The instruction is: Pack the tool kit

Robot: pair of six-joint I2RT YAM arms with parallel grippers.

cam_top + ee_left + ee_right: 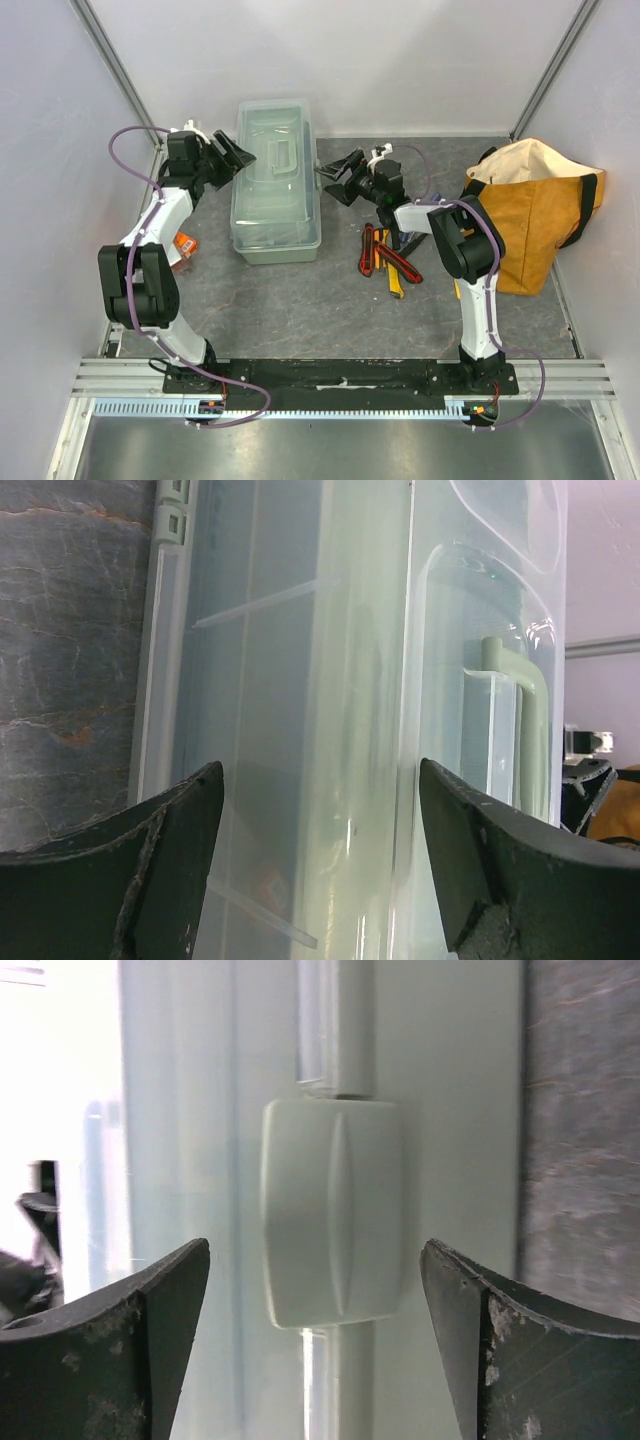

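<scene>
The closed toolbox (276, 185) lies between both sets of jaws. The left jaws gape over its lid by the hinge edge. The right jaws gape astride the latch (333, 1212), clear of it. Hand tools (385, 258) lie base-side of the right jaws on the worktop (300, 310).

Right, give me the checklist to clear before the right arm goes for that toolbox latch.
1. Right gripper open: ok, jaws stand wide.
2. Latch lined up: ok, it sits centred between the right fingers, with a gap on both sides.
3. Lid open: not ok, it is shut on the toolbox.
4. Left gripper ready to steady the box: ok for open; whether it touches the lid, cannot tell.
5. Tools packed: not ok, several lie on the table right of the box.
</scene>
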